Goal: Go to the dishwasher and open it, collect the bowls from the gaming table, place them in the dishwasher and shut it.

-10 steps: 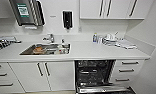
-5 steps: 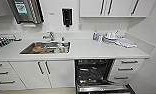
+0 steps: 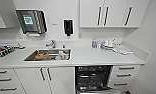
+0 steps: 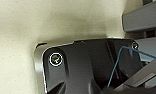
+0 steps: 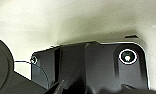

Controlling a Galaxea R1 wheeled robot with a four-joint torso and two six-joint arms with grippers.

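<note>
The dishwasher (image 3: 92,77) stands open under the white counter (image 3: 94,60), right of the sink. Its dark interior and wire racks show, and its door (image 3: 101,91) hangs down at the bottom edge of the head view. The bowls and the gaming table are out of view. In both wrist views the arms' dark plates hang over a pale speckled floor (image 4: 44,22) (image 5: 69,22).
A steel sink (image 3: 47,55) holding some dishes is set in the counter, with a tap (image 3: 52,44) behind it. Bottles and small items (image 3: 109,46) crowd the counter's back right. Drawers (image 3: 125,75) are right of the dishwasher, cupboard doors left of it; wall cabinets (image 3: 106,13) and dispensers (image 3: 31,21) hang above.
The whole head picture has shifted slightly downward, so the camera has moved. Nothing in the kitchen itself has changed; the dishwasher stays open.
</note>
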